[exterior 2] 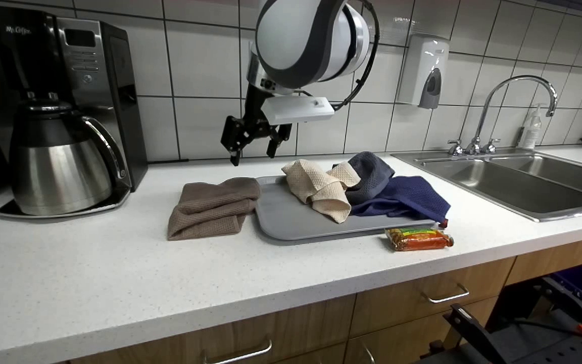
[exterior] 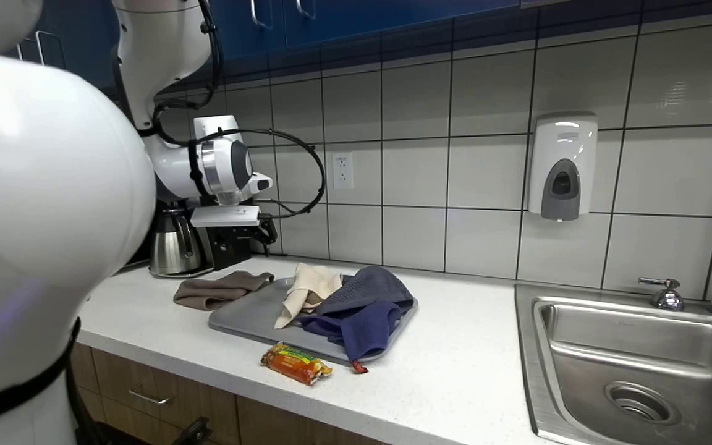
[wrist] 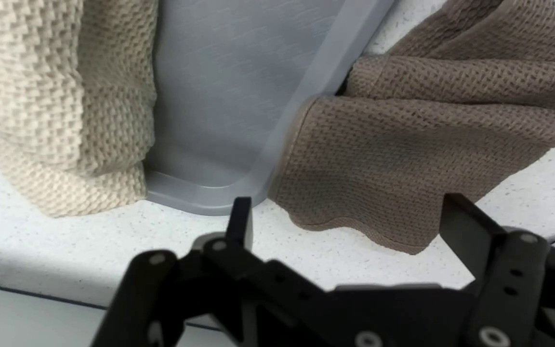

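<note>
My pincer point(exterior 2: 253, 158) hangs over the back of the table point(exterior 2: 119, 273), spread wide, nothing in it. The brown cloth point(exterior 2: 214, 208) lies below it and out toward the front edge, right up against the gray tray point(exterior 2: 287, 225). Going by the wrist view, I'd say its folds run roughly the way the pincer opens.

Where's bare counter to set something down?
The counter is bare between the tray and sink, and between the coffee maker and brown towel. Crowded: the tray's sink-side half, under the cloth pile, and its front edge, beside the orange packet.
</note>
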Action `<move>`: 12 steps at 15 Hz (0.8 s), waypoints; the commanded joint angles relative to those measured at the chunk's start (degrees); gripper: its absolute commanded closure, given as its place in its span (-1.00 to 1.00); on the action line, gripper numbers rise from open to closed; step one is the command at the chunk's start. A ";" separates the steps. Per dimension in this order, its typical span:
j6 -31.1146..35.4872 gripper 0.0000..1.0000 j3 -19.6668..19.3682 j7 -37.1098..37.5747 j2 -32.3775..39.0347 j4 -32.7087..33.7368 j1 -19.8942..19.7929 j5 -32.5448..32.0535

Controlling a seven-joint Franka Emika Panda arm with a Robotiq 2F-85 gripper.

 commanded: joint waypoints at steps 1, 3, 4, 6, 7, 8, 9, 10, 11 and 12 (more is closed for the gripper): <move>-0.62 -1.00 1.30 -1.64 1.92 3.06 -0.35 -1.59; -0.68 -1.00 1.79 -3.14 2.73 4.48 -0.19 -2.58; -0.57 -1.00 2.48 -4.54 3.12 5.05 -0.48 -2.87; -0.38 -1.00 4.61 -8.58 3.81 5.63 -1.74 -2.52; -0.36 -1.00 5.73 -10.81 4.16 5.75 -2.43 -2.06; -0.50 -1.00 7.36 -13.61 4.52 5.86 -3.56 -1.30; -0.70 -1.00 8.75 -16.03 4.94 6.21 -4.50 -0.81; -0.56 -1.00 10.66 -19.07 5.48 6.30 -6.02 0.00; -0.73 -1.00 12.06 -21.39 5.94 6.45 -7.20 0.56; -1.12 -1.00 13.09 -23.52 6.38 6.78 -8.17 0.78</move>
